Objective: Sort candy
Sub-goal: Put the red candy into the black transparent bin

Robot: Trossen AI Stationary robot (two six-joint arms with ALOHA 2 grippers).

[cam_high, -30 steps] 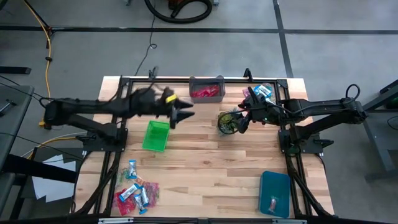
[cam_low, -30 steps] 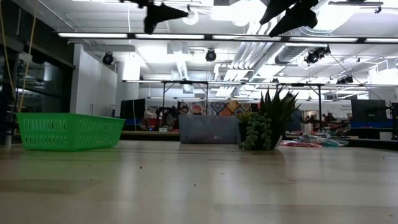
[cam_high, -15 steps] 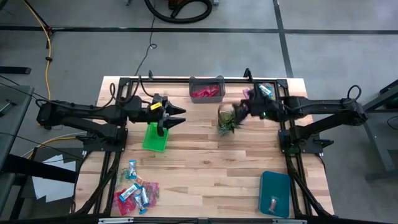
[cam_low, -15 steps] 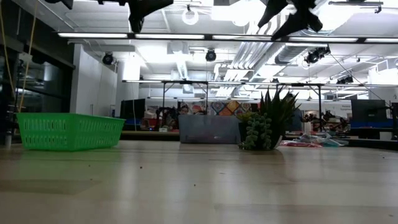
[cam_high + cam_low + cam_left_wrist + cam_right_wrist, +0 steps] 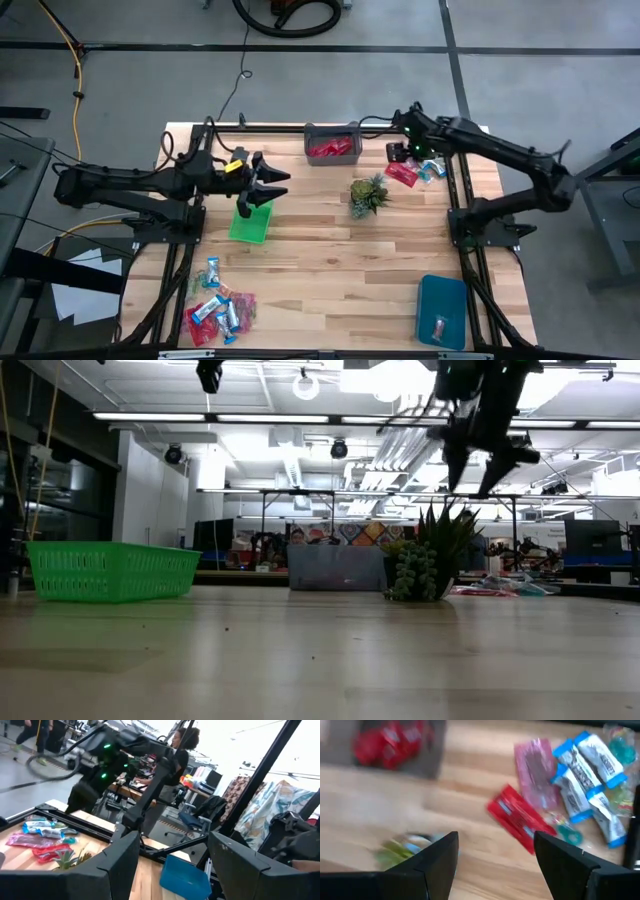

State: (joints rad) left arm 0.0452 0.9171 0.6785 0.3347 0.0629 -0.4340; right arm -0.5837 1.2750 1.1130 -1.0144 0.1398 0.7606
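Right gripper [image 5: 398,152] hangs above the far right corner of the table [image 5: 340,250], fingers spread wide and empty, directly over a loose group of candy [image 5: 415,168]. The right wrist view shows this group between the two dark fingers: a red wrapped piece [image 5: 519,824], a pink piece [image 5: 536,765] and several blue-and-white pieces [image 5: 587,785], all lying flat on the wood.

Left gripper [image 5: 268,187] is also spread wide and holds nothing. It sits over the far end of the green basket [image 5: 250,218], raised clear of the table.

Progress, judged from the layout:
- The grey bin [image 5: 332,143] at the far edge already contains red pieces [image 5: 328,150].
- The teal bin [image 5: 442,310] at the near right holds what appears to be one piece [image 5: 437,326]; its colour is hard to make out from above.
- The green basket looks empty, as far as the overhead view shows.
- A second unsorted pile [image 5: 218,308] of red, pink and blue-and-white sweets lies at the near left corner.

Sorting is therefore at an early stage: two loose piles remain. The small spiky plant [image 5: 368,196] stands near the table centre, just beside the right arm's working area, and is not part of the sort.
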